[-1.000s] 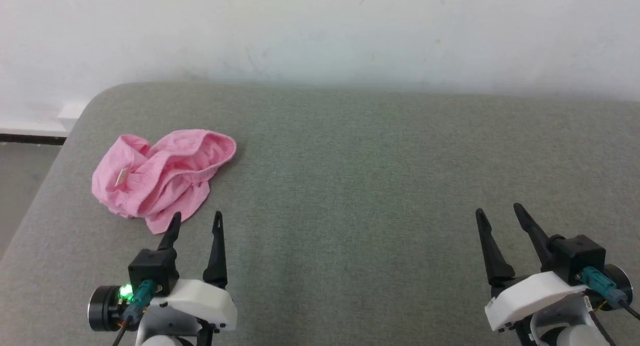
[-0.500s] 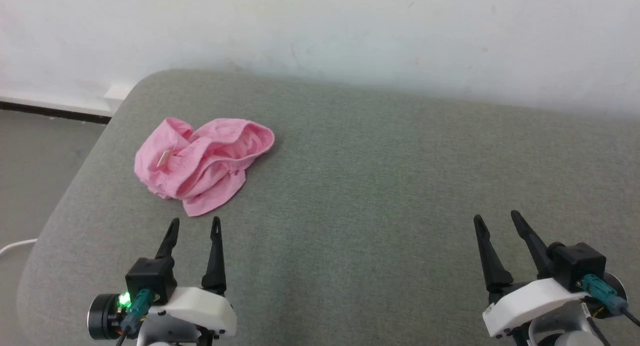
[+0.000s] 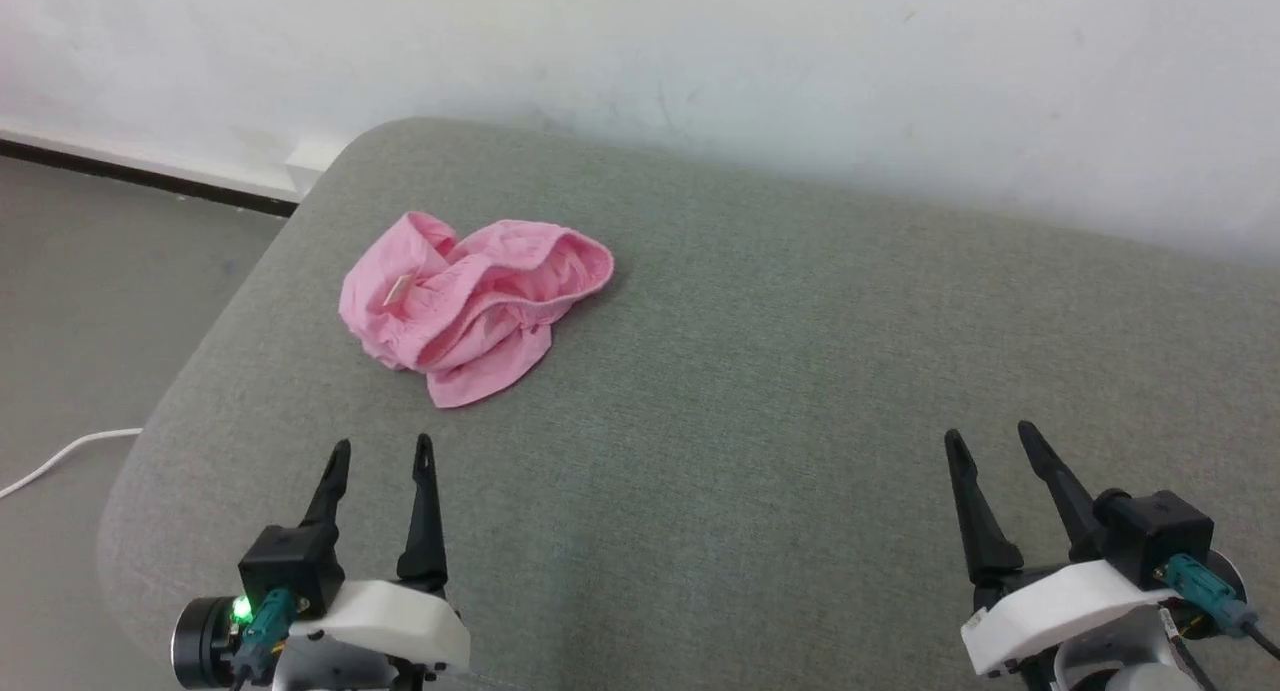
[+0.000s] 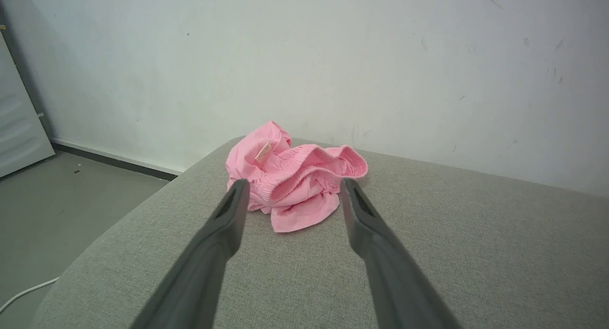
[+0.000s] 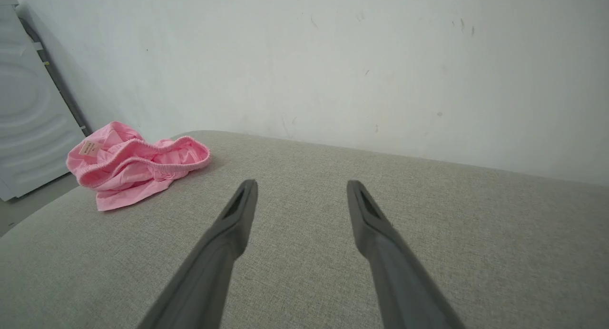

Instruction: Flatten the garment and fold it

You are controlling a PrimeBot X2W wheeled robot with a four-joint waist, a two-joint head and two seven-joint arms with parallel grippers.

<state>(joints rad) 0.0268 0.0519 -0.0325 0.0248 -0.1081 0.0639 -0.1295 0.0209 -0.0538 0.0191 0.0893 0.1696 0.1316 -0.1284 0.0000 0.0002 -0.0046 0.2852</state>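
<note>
Our left gripper (image 3: pixel 381 453), fingers apart, sat nearest the crumpled light-pink cotton shorts (image 3: pixel 470 306), which lay just ahead of its tips at the left end of the grey fabric cushion (image 3: pixel 800 371), long axis running crosswise. Our right gripper (image 3: pixel 988 441), also spread and empty, was well apart. The left wrist view showed the gathered waistband (image 4: pixel 297 171) clearly.
</note>
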